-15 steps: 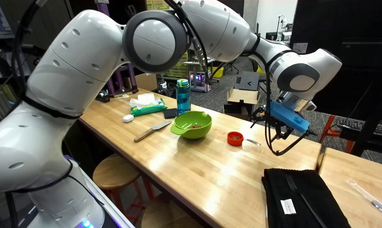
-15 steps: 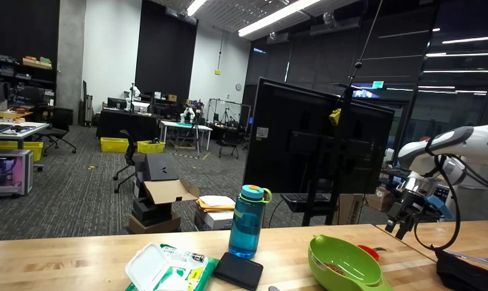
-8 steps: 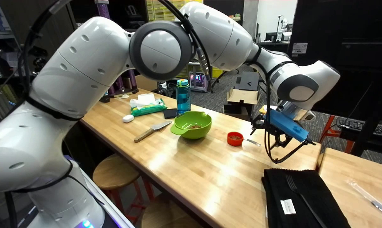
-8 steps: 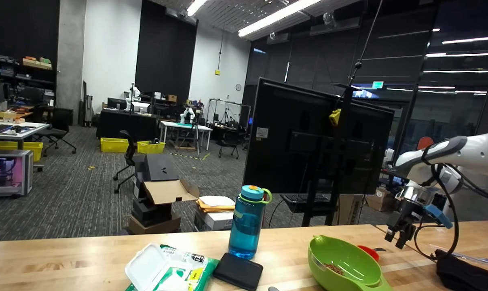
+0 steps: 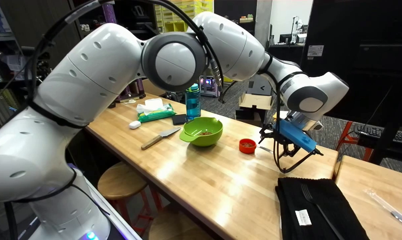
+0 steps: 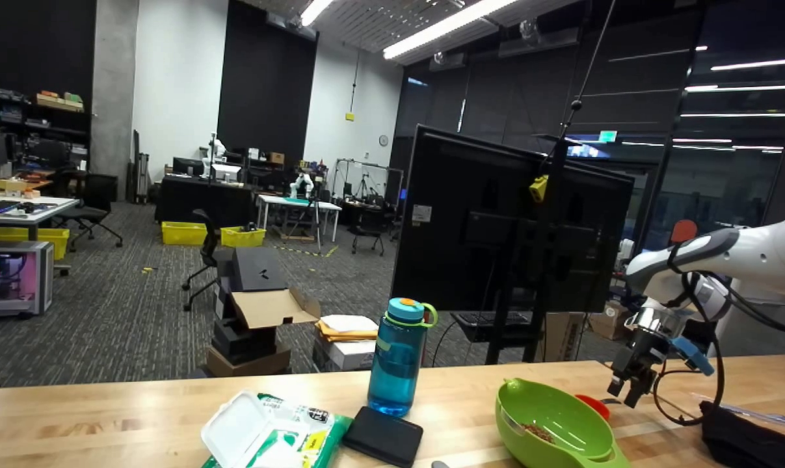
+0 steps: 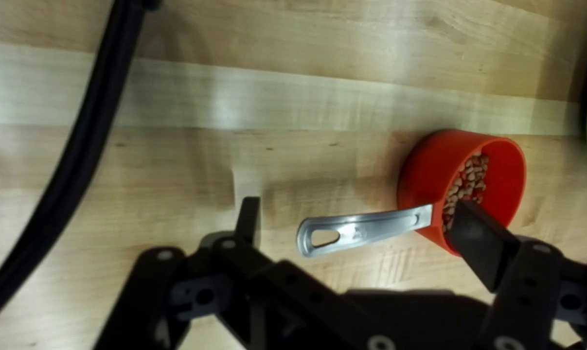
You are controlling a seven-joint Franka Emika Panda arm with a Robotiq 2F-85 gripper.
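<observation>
In an exterior view, the desk is made of pale wood. Near its far edge stands a blue bottle; a flat black case lies just beside it, then a green packet. Closer to the near edge lie a small white case and a spatula. A green bowl and a red cup stand between these two edges. At the right end lies a folded black cloth.

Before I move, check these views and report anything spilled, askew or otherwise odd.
One small oddity: the wipes pack has its white lid flipped open, where I'd expect it shut. Otherwise nothing stands out: the red measuring cup and green bowl sit upright, with no spill visible.
</observation>
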